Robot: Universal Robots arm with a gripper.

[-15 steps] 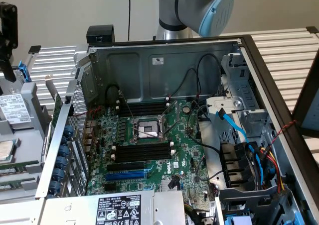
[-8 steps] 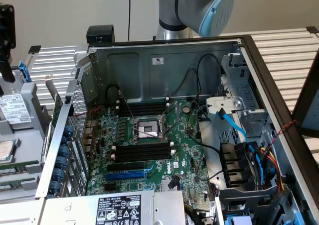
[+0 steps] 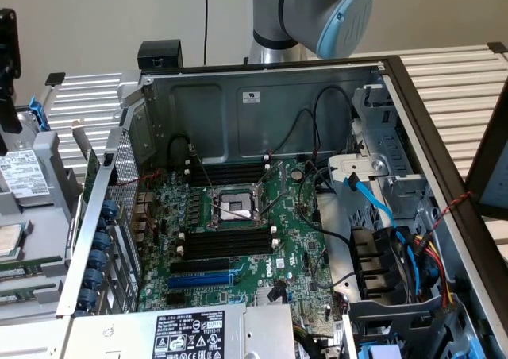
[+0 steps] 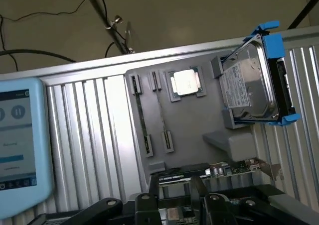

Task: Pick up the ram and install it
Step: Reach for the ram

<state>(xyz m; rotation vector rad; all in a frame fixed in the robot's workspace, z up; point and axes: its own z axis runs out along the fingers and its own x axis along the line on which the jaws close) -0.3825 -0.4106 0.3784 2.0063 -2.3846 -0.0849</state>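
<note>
Two ram sticks stand on edge in a grey fixture tray [image 4: 199,130] in the wrist view, seen as thin dark strips: one ram [image 4: 142,116] and a second [image 4: 162,116] beside it. My gripper [image 4: 174,197] shows as black links and fingers close to the camera, some way off from the sticks. It is open with nothing between its fingers. In the exterior view the open computer case holds the green motherboard [image 3: 294,248], whose long black memory slots [image 3: 226,240] lie beside the processor socket [image 3: 234,206].
On the fixture tray sit a silver processor [image 4: 185,81] and a hard drive [image 4: 251,83] in a blue caddy. A blue-framed tablet [image 4: 20,145] stands nearby. Cables [image 3: 381,208], a drive cage [image 3: 397,279] and the case walls [image 3: 262,109] crowd the motherboard. The arm's joint [image 3: 317,9] is behind the case.
</note>
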